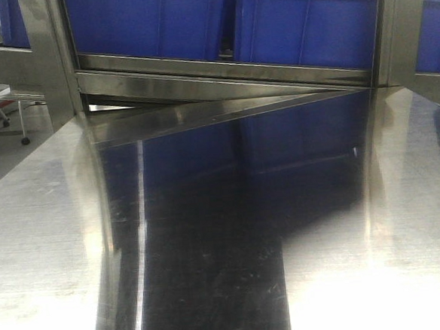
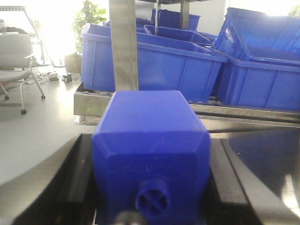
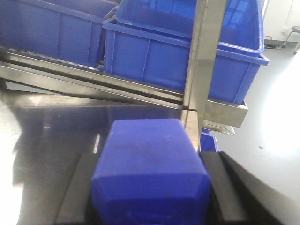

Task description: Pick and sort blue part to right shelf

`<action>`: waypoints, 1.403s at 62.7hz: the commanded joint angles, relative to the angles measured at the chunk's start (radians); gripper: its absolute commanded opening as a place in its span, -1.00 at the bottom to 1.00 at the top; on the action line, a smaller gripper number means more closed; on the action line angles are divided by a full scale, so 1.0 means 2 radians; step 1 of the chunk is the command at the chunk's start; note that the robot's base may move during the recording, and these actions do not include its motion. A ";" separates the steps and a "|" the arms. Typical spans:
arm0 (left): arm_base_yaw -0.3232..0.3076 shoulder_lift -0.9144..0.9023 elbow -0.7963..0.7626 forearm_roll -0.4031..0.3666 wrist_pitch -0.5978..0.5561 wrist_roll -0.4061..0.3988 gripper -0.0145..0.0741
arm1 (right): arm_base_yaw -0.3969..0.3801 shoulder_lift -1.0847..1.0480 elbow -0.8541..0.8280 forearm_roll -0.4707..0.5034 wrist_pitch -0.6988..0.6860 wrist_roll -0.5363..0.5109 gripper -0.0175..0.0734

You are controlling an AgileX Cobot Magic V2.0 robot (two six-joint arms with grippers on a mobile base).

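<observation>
In the right wrist view, my right gripper (image 3: 150, 159) is shut on a deep-blue block with sloped shoulders, the blue part (image 3: 150, 173). Its near end is cut off by the frame's bottom edge, so no cap shows. Black fingers (image 3: 77, 192) press both its sides. In the left wrist view, my left gripper (image 2: 151, 145) is shut on a second blue block (image 2: 150, 140) with a tiny round stud (image 2: 152, 200) facing the camera. Neither gripper nor either block shows in the front view.
A steel table (image 1: 52, 245) runs to a steel shelf frame (image 1: 221, 78) carrying blue bins (image 1: 308, 23). An upright steel post (image 3: 204, 56) stands just ahead of the right gripper, with bins (image 3: 154, 56) behind it. A post (image 2: 124, 47) and bins (image 2: 154, 65) face the left gripper.
</observation>
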 commanded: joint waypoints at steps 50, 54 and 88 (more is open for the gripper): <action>0.001 0.004 -0.014 -0.003 -0.047 -0.002 0.08 | -0.004 0.003 -0.015 0.000 -0.046 -0.005 0.20; 0.001 0.004 -0.014 -0.003 -0.047 -0.002 0.08 | -0.004 0.003 -0.015 0.000 -0.046 -0.005 0.20; 0.001 0.004 -0.014 -0.003 -0.047 -0.002 0.08 | -0.004 0.003 -0.015 0.000 -0.046 -0.005 0.20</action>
